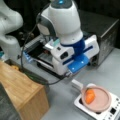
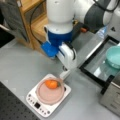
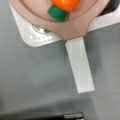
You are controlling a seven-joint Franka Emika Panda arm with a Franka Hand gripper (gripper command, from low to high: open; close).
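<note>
A pink pan [image 1: 101,100] [image 2: 50,94] [image 3: 75,23] sits on a white cooktop [image 1: 110,112] [image 2: 37,103] [image 3: 37,37] in both front views. Inside it lies an orange toy carrot [image 1: 90,96] [image 2: 51,84] [image 3: 65,3] with a green top [image 3: 57,13]. The pan's white handle [image 1: 77,84] [image 2: 64,74] [image 3: 80,67] sticks out toward the arm. My gripper [image 1: 68,74] [image 2: 65,68] hangs just above the end of that handle, not touching it as far as I can see. The wrist view looks straight down on the handle and the pan's rim.
A wooden cabinet [image 1: 22,92] [image 2: 32,15] stands beside the arm. A black oven [image 1: 105,32] is behind it, its door open and flat [image 2: 100,65]. A teal bowl [image 2: 115,56] rests on the door. The grey table [image 1: 62,100] surrounds the cooktop.
</note>
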